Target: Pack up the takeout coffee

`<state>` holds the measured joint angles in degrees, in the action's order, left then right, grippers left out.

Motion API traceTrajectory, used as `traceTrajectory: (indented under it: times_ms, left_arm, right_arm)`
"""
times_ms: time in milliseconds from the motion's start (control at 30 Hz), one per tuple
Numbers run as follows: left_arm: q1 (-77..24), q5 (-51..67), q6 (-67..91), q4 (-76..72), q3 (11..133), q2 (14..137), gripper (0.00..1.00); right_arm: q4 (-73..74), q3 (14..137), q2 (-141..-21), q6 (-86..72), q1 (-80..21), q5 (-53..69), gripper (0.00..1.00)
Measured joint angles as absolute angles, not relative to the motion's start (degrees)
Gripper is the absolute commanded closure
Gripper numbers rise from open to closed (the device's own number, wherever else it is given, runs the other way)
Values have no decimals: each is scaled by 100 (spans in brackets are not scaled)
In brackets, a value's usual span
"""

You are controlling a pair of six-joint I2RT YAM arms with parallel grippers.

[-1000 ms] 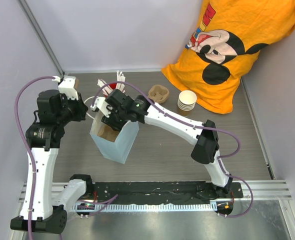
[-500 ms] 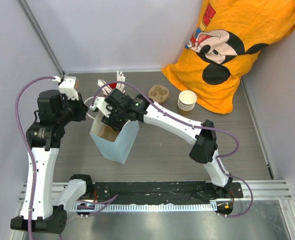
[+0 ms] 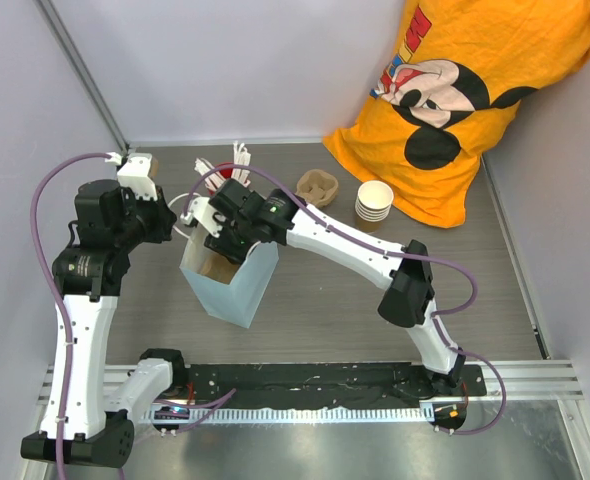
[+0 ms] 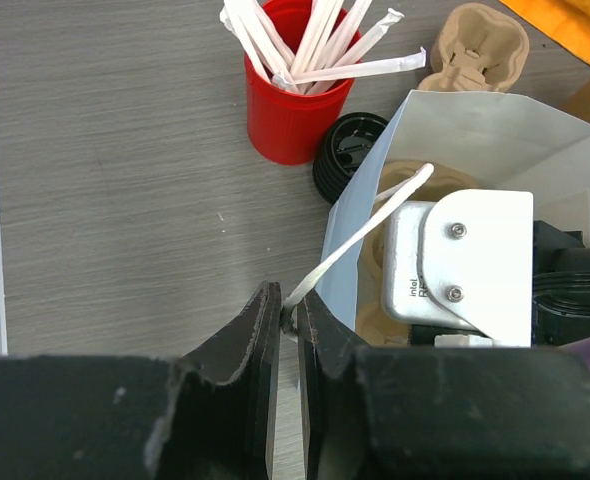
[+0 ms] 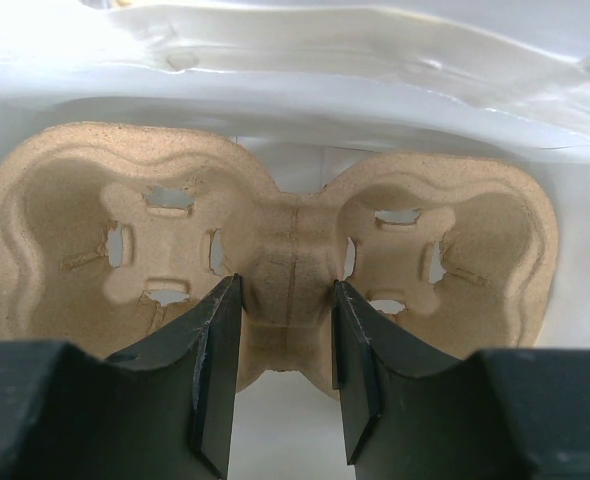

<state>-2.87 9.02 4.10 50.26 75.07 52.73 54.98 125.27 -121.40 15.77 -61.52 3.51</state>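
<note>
On the left half of the desk, the left hand (image 4: 287, 312) is clenched on the thin white handle (image 4: 360, 232) of an open pale paper bag (image 3: 237, 290). Behind it stands a red cup (image 4: 290, 110) of white sticks, and a stack of black lids (image 4: 347, 152) touches the bag's outer wall. Inside the bag, its walls close around, the right hand (image 5: 285, 300) grasps a pulp carrier (image 5: 125, 230) by its middle ridge. Rightward, open desk (image 3: 325, 300) stretches to the stacked brown paper cups (image 3: 375, 203), standing at the edge of the orange shirt (image 3: 475, 100).
</note>
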Motion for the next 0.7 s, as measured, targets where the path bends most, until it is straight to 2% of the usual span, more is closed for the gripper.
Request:
traceTrajectory:
  times_ms: [67, 100, 200, 700]
  left_arm:
    - [-287, 902, 410, 5019, 7505, 5275, 85]
    - [-287, 902, 410, 5013, 7505, 5275, 85]
    - [-287, 902, 410, 4995, 7505, 5275, 85]
    - [-287, 902, 410, 4993, 7496, 5275, 85]
  right_arm:
    - [5502, 12538, -12158, 1592, -6152, 351, 77]
    - [5507, 12543, -12164, 1597, -6152, 349, 69]
    - [5518, 12551, -12169, 1603, -6152, 351, 57]
    - [5572, 12805, -12175, 1763, -6156, 349, 17]
